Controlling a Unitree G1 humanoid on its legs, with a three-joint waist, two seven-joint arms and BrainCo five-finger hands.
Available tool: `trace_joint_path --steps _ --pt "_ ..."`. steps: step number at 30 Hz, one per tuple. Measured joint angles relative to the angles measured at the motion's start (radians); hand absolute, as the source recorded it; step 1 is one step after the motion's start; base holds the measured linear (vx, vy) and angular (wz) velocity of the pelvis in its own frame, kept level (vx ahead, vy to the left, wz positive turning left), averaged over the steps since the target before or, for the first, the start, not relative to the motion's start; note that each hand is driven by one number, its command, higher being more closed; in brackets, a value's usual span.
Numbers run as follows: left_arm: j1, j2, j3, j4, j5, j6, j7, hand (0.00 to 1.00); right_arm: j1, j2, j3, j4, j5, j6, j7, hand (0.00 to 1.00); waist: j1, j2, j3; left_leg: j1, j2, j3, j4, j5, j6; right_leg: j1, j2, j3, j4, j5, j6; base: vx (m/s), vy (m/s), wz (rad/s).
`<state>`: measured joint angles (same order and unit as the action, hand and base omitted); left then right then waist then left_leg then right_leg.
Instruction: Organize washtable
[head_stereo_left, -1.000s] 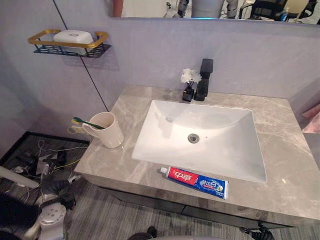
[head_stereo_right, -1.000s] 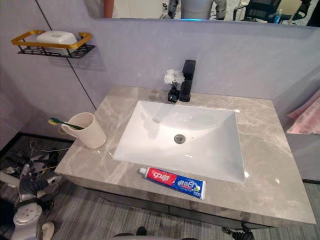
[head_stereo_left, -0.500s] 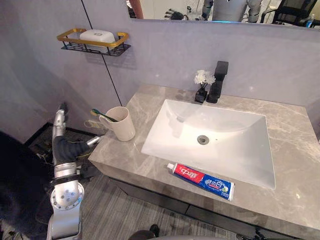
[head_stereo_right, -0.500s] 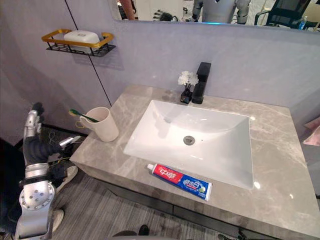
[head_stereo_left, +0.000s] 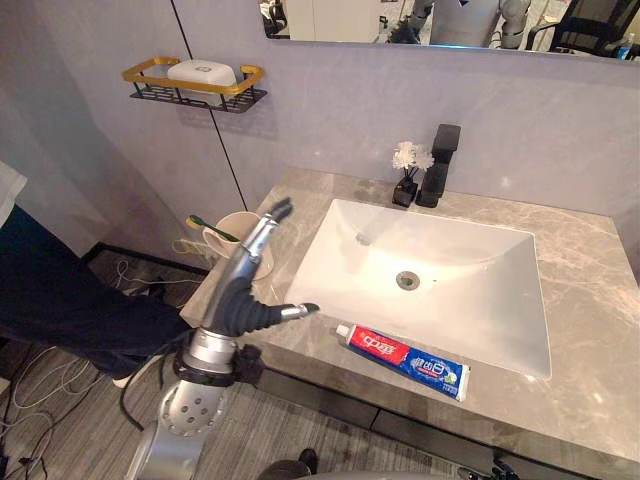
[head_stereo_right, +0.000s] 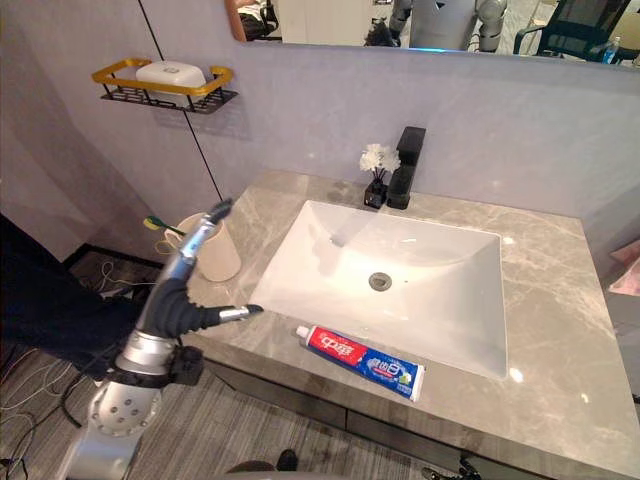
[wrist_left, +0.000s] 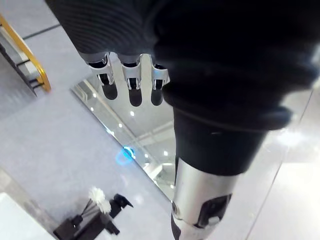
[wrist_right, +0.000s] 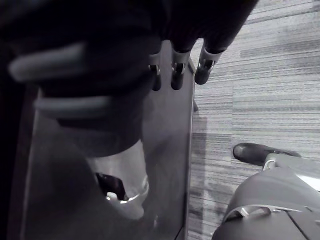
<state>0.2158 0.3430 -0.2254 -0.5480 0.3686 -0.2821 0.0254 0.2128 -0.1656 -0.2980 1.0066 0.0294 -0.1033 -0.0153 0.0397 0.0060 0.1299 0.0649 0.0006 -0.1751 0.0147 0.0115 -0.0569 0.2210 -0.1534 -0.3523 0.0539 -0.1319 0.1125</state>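
left robot hand (head_stereo_left: 232, 300) spread wide, empty, near cup (head_stereo_right: 222, 262) | toothpaste (head_stereo_left: 405, 359) on counter (head_stereo_left: 590, 330) before sink (head_stereo_left: 450, 250) | right robot hand (wrist_right: 175, 75) relaxed open

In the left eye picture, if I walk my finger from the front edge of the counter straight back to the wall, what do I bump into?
First the toothpaste tube → white sink → black faucet → mirror on the wall.

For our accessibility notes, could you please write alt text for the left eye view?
The robot's left hand, fingers straight, hovers at the left edge of the washtable beside a beige cup holding a toothbrush; a toothpaste tube lies in front of the sink.
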Motion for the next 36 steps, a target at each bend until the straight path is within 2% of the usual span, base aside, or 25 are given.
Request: trace_joint_path --steps 6,11,15,18,22,32,33,36 --pt "-0.023 0.030 -0.128 0.145 0.077 0.003 -0.028 0.00 -0.009 0.000 0.001 -0.002 0.001 0.000 0.001 0.00 -0.003 -0.005 -0.003 0.003 0.004 0.013 -0.012 0.003 -0.002 -0.013 0.000 0.015 0.002 0.001 -0.002 -0.01 0.002 -0.07" --pt "-0.067 0.037 -0.172 0.267 0.123 0.013 -0.045 0.00 -0.019 0.000 0.003 -0.013 0.001 0.000 0.002 0.00 -0.028 -0.006 -0.002 0.011 0.006 0.027 -0.020 0.003 -0.002 -0.013 0.000 0.026 -0.005 0.003 -0.005 0.00 0.002 -0.09" --pt "-0.108 0.037 -0.220 0.340 0.175 0.015 -0.046 0.00 -0.020 0.001 0.003 -0.024 0.001 0.000 0.008 0.00 -0.029 -0.010 -0.001 0.029 0.015 0.048 -0.044 0.003 -0.003 -0.015 0.006 0.048 -0.013 0.005 -0.007 0.00 -0.005 -0.15" --pt "-0.133 0.037 -0.243 0.378 0.198 0.022 -0.046 0.00 -0.019 0.001 0.004 -0.026 0.001 0.000 0.016 0.00 -0.033 -0.012 -0.002 0.031 0.017 0.051 -0.051 0.004 -0.004 -0.014 0.009 0.050 -0.021 0.005 -0.008 0.02 -0.015 -0.04" --pt "-0.163 0.037 -0.246 0.416 0.237 0.028 -0.046 0.00 -0.022 0.001 0.004 -0.042 0.001 0.002 0.019 0.00 -0.057 -0.014 0.000 0.033 0.017 0.057 -0.056 0.003 -0.004 -0.014 0.009 0.053 -0.027 0.005 -0.008 0.01 -0.003 -0.02" --pt "-0.202 0.037 -0.248 0.460 0.254 0.029 -0.045 0.00 -0.030 0.001 0.005 -0.043 0.009 0.002 0.019 0.00 -0.080 -0.013 0.000 0.048 0.018 0.071 -0.072 0.003 -0.004 -0.010 0.009 0.064 -0.037 0.007 -0.010 0.00 -0.001 -0.04" --pt "-0.204 0.037 -0.248 0.471 0.254 0.030 -0.045 1.00 -0.030 0.001 0.005 -0.046 0.009 0.002 0.019 0.00 -0.081 -0.012 0.000 0.051 0.019 0.074 -0.074 0.003 -0.004 -0.010 0.009 0.067 -0.038 0.007 -0.010 -0.02 -0.005 -0.08" --pt "-0.207 0.051 -0.252 0.509 0.260 0.032 -0.047 1.00 -0.030 0.000 0.004 -0.051 0.009 0.001 0.020 0.00 -0.082 -0.005 0.001 0.056 0.019 0.084 -0.080 0.003 -0.003 -0.011 0.009 0.076 -0.039 0.007 -0.009 -0.01 -0.003 -0.08"
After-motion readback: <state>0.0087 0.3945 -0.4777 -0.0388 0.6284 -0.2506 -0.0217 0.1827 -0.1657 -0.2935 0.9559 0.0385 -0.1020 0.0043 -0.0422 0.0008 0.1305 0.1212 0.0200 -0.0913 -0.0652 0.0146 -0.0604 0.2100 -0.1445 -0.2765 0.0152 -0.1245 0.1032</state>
